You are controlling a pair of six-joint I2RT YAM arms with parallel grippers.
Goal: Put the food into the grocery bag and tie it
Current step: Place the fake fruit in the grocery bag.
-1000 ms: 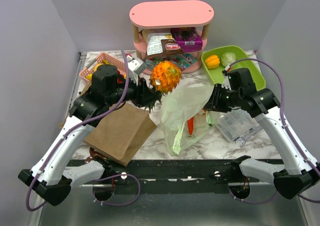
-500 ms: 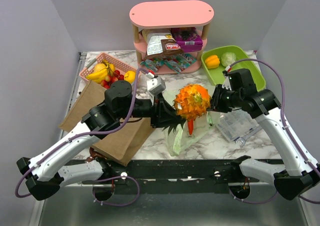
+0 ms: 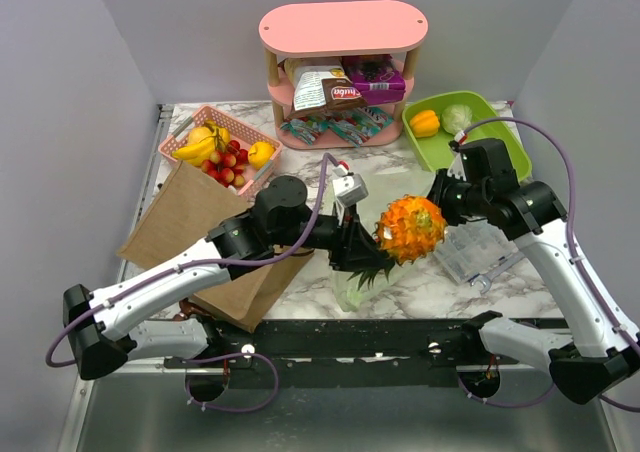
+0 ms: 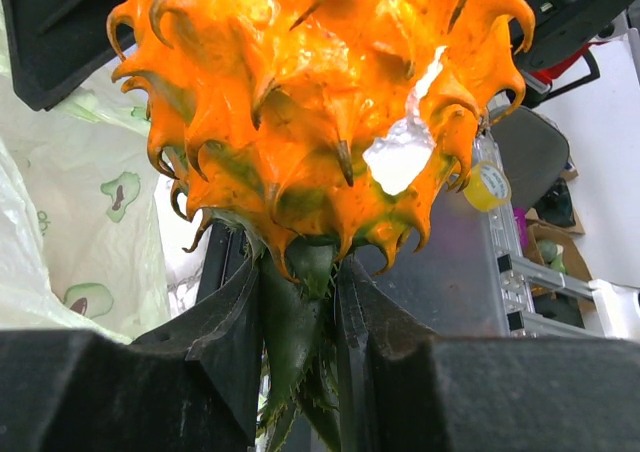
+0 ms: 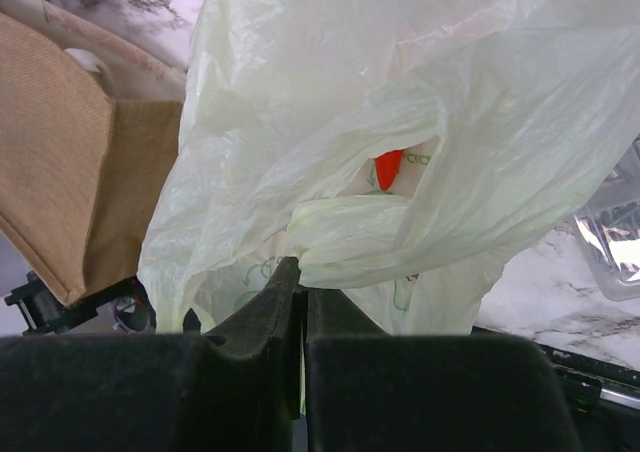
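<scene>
1. My left claw [image 4: 300,284] is pinching the green leafy crown of the spiky orange fruit [image 4: 310,102]. The jaws are partly closed on the leaves, and the fruit's body is standing clear beyond the fingertips.
2. My right claw [image 5: 302,278] is at 2 o'clock from the fruit in the overhead view. Its jaws are together and appear to be nipping a thin fold of the grocery bag [image 5: 330,82].
3. I am judging this to be the loading step. The fruit is hovering over the bag, which is lying mid-table at about 7 o'clock from it, and tying is not yet begun.
4. The next move is calling for me to lower the fruit into the bag's mouth and only then let go of the crown. Those spikes are looking likely to snag the film.
5. The fruit is looking hard and glossy, covered in curved hooks. The bag is slack, crinkly, translucent pale-green film, with an orange-red carrot [image 5: 388,168] showing through a gap.
6. A stiff brown paper bag [image 3: 190,222] is lying at 9 o'clock. The pink shelf [image 3: 343,27] at 12 o'clock is carrying the snack pack [image 3: 328,90] and purple box [image 3: 378,75].
</scene>
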